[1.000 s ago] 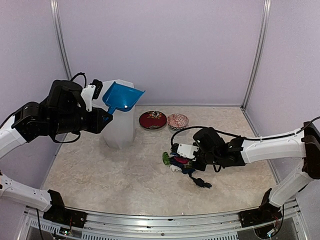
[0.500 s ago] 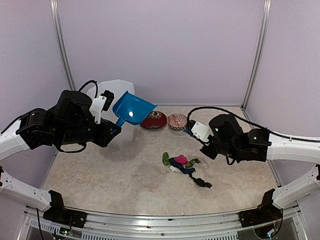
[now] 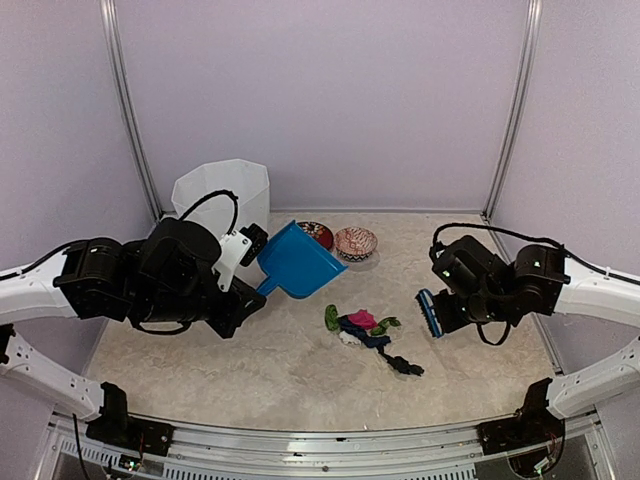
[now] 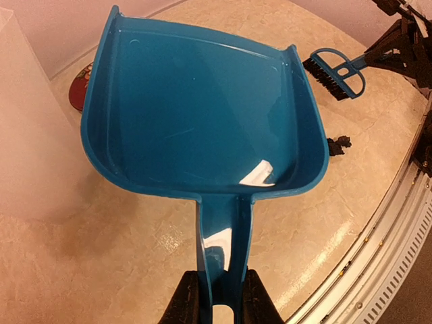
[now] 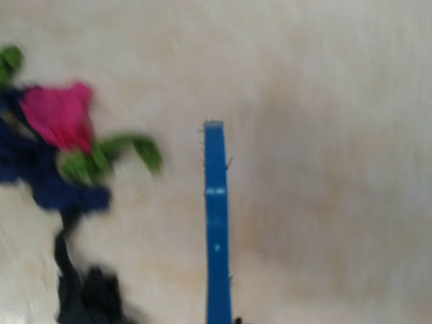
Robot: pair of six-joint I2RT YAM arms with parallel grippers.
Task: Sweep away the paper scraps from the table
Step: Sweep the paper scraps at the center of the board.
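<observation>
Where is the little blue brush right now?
In the top view the brush sits right of centre, held by the right gripper, just to the right of the pile of paper scraps.

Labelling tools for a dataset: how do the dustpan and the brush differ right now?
The dustpan is a broad open scoop; the brush is a narrow bar with dark bristles. The left gripper holds the dustpan left of the paper scraps; the right gripper holds the brush to their right. Both are blue, and neither touches the scraps.
</observation>
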